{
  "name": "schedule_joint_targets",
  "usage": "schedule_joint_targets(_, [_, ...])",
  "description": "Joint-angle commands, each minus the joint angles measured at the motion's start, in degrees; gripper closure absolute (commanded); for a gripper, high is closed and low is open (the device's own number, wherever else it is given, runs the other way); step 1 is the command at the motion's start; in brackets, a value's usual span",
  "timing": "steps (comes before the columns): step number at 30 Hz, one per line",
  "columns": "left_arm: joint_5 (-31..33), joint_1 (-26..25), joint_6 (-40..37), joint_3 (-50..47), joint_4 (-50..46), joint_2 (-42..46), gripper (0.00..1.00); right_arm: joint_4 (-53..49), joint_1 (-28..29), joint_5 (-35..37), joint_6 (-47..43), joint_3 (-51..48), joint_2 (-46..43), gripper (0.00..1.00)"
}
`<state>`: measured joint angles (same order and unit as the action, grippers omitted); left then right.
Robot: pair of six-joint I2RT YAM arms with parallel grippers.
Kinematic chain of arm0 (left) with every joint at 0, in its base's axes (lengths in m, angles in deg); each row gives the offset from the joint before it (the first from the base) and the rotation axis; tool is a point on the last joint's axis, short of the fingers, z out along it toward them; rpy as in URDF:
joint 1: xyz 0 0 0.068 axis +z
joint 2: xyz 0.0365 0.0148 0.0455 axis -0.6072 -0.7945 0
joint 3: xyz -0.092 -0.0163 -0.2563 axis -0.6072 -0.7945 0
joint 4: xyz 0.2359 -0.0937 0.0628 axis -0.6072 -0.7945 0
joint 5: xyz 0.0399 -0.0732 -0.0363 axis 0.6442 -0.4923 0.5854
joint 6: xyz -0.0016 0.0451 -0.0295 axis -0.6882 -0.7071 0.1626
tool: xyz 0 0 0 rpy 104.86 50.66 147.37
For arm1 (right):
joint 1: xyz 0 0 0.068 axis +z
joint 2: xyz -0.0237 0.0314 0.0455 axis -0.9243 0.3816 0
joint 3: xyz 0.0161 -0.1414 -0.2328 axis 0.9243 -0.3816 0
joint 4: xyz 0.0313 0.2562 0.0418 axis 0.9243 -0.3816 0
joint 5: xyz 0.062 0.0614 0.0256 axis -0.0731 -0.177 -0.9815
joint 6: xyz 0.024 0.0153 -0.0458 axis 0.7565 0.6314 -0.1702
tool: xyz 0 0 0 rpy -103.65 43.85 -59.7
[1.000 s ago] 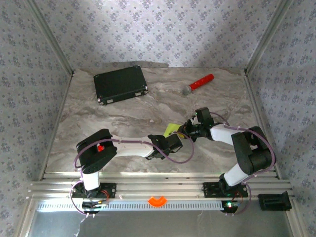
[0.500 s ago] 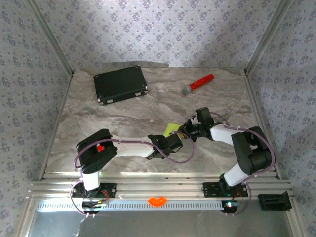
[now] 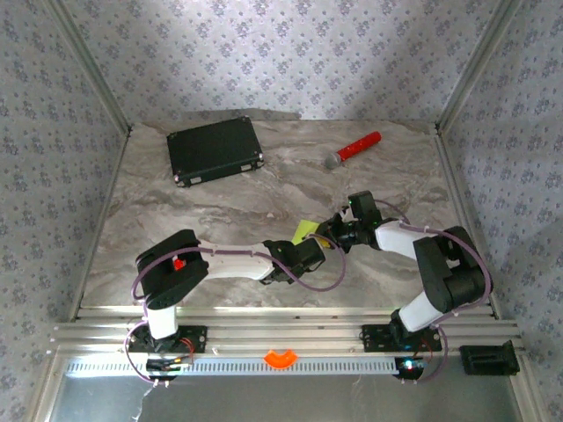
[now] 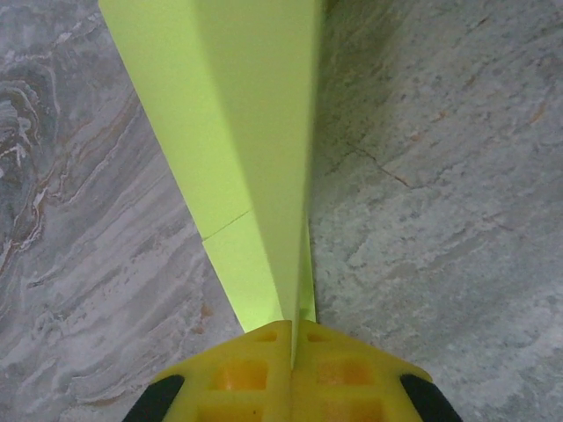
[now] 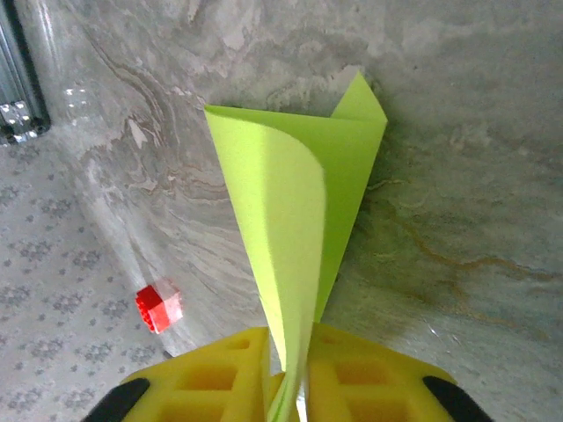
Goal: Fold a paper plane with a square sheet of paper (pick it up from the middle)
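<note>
The square sheet of paper [image 3: 305,230], lime yellow-green and folded lengthwise into a narrow tapering shape, stands on edge just above the marble table between my two grippers. My left gripper [image 3: 315,248] comes in from the left. In the left wrist view its yellow fingers [image 4: 237,374] are pressed together on the paper's [image 4: 246,132] crease end. My right gripper [image 3: 329,236] comes in from the right. In the right wrist view its jaws stand slightly apart, and the curled paper [image 5: 299,193] runs loosely down through the gap of the gripper [image 5: 295,374].
A black case [image 3: 215,149] lies at the back left and a red-handled microphone [image 3: 354,148] at the back right. A small red block [image 5: 159,306] shows to the left in the right wrist view. Metal frame posts and patterned walls bound the table.
The right gripper's jaws have parted a little around the paper. The left gripper has closed fully on it. Neither arm has visibly shifted.
</note>
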<state>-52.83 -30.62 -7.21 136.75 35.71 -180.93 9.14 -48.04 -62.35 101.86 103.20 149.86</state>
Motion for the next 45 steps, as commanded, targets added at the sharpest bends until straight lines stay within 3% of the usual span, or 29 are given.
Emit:
schedule_joint_targets(1, [-2.9,0.2,1.2,-1.2,0.1,1.6,0.97,-8.0,-1.8,3.3,-4.1,2.2,-4.7,0.67])
schedule_joint_targets(6, [-11.6,2.6,3.1,-2.1,1.2,2.6,0.98,-18.2,-6.1,8.4,-9.7,1.8,-12.1,0.59])
schedule_joint_targets(12, [-20.2,5.9,5.2,-3.0,2.2,2.9,0.99,-18.9,-10.0,9.9,-9.7,-2.4,-18.7,0.58])
schedule_joint_targets(19, [-26.9,8.4,7.7,-4.0,3.0,2.7,0.98,-15.7,-9.8,11.2,-8.9,-5.7,-21.1,0.60])
schedule_joint_targets(25, [-31.9,10.3,9.0,-3.6,3.4,2.0,0.97,-11.9,-5.0,12.9,-12.5,-6.6,-21.6,0.70])
schedule_joint_targets(28, [-34.9,11.6,10.0,-3.9,4.6,1.9,0.96,-9.2,-1.9,12.7,-13.8,-7.5,-21.4,0.78])
schedule_joint_targets(33, [-41.6,13.4,11.2,-5.0,7.5,1.6,0.95,4.0,1.6,6.2,-8.9,-11.5,-18.7,0.88])
schedule_joint_targets(45, [-50.1,16.8,15.2,-7.6,13.3,0.7,0.93,24.9,7.4,1.9,0.1,-10.8,-4.5,0.95])
